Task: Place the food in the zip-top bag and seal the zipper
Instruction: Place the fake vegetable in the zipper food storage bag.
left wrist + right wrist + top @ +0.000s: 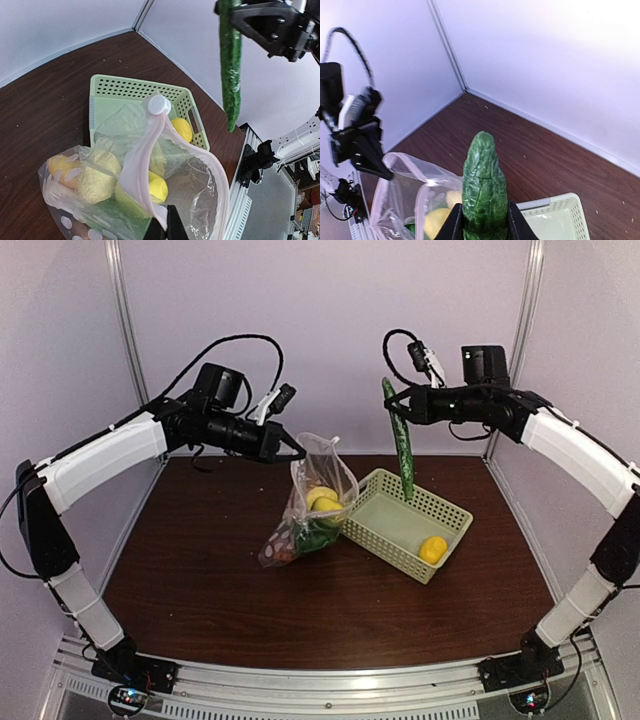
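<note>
**While the bag hangs open, the cucumber must travel up, left and then down**

As the right claw grips the cucumber near its upper end, the long green piece hangs almost upright, with its tip pointing down over the far corner of the basket. The jaws are closed narrowly on it, and a short part stands out above them.

The left claw is fully closed on the upper rim of the bag and lifts it. The bottom of the bag rests on the worktop, just beside the basket. Several pieces of food lie inside already, among them yellow lemons. One lemon is left in the basket.

The relation that matters is this: the mouth of the bag lies to the left of the cucumber and higher than its tip. In the left wrist view, the pink zipper forms an open loop facing upward. I judge that the right arm, the nearer one, should raise the cucumber, carry it sideways toward this loop and then lower it tip first, because its long axis already suits the narrow opening. The risk is that the tip catches the rim.
</note>
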Robot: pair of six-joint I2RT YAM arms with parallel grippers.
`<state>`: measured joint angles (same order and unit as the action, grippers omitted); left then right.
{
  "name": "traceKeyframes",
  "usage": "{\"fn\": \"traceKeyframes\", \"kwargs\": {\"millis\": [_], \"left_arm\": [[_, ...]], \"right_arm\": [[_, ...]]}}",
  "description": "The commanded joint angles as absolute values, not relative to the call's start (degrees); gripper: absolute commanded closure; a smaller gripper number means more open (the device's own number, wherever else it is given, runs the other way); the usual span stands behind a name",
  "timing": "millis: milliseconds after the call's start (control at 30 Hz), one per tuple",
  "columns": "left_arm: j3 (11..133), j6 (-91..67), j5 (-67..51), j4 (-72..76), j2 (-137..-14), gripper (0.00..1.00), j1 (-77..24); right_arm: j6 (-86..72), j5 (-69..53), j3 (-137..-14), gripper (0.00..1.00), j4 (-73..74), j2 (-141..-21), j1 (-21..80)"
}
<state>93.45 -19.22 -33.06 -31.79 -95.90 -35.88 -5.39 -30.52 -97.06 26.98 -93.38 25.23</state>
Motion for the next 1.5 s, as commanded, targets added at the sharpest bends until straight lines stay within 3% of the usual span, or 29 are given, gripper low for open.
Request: {"fn": "traceKeyframes", "kwargs": {"millis": [0, 433, 767, 1233, 1467], "left_arm": [[96.6, -24.9, -30.7, -30.6, -95.4, 1.00, -38.5], [97.1, -37.0, -32.0, -22.8, -96.1, 1.00, -41.2], [97.2, -39.7, -34.6, -22.8, -96.2, 1.00, -41.4], [89.3, -54.4, -26.3, -4.3, -91.1, 1.00, -43.1], [84.4, -59.0, -23.7, 4.4, -90.2, 1.00, -43.1]], "right_arm": [[-12.9, -42.4, -84.9, 1.00, -0.6, -83.6, 27.1], [-14.0, -45.8, -84.9, 1.00, -13.7, -86.0, 34.8], [-24.7, -48.2, -91.1, 1.00, -25.0, -99.1, 35.0], [-24.7, -33.9, -72.4, 1.00, -33.0, -93.3, 36.9], [-26.0, -21.3, -68.9, 1.00, -22.7, -88.9, 37.8]]}}
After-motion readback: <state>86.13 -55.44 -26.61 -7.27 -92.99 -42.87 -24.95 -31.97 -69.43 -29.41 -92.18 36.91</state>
